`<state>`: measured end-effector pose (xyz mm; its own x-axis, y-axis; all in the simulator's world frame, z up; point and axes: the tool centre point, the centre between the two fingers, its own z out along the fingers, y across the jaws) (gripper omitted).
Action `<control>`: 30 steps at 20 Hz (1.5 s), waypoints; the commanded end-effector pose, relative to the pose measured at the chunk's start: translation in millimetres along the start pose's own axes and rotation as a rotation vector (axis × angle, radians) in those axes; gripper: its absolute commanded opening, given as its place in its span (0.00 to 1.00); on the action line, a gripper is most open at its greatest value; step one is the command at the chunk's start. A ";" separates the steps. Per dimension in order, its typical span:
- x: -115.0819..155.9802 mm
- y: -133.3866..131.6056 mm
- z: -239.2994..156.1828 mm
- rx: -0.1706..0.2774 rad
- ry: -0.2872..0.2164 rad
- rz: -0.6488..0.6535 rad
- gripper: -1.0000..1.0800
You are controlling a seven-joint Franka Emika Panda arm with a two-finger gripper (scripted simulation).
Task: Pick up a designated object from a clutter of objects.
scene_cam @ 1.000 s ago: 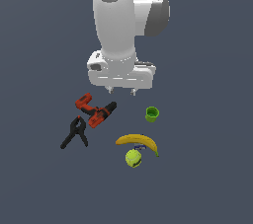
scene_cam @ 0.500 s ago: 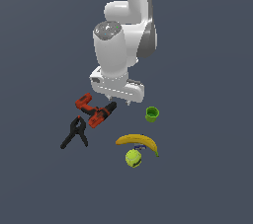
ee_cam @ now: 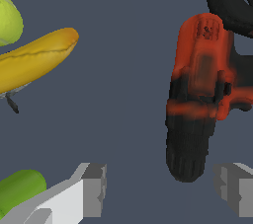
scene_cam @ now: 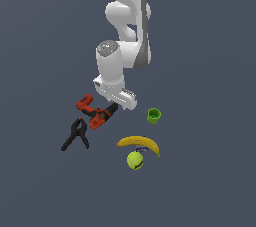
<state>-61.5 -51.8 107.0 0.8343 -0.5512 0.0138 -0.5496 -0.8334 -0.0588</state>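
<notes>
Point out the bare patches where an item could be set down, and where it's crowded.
Bare: the floor between the green cup and the drill, and all around the cluster's outside. Crowded: the clamp beside the drill; the tennis ball against the banana; the gripper over the drill's chuck.

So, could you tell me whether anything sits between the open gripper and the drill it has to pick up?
Nothing visible does. In the wrist view the gripper is open, with the drill's black chuck end near the gap between its fingers. The banana and clamp lie off to the sides.
</notes>
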 end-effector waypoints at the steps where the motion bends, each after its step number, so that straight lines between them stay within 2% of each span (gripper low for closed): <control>1: -6.4 11.1 13.2 -0.004 0.009 0.052 0.81; 12: -24.7 41.0 42.4 -0.020 0.032 0.177 0.81; 21: -25.9 42.9 47.3 -0.021 0.033 0.183 0.81; 30: -26.0 44.1 71.3 -0.021 0.034 0.186 0.81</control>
<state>-104.6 -71.3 36.4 0.7165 -0.6966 0.0376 -0.6953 -0.7175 -0.0420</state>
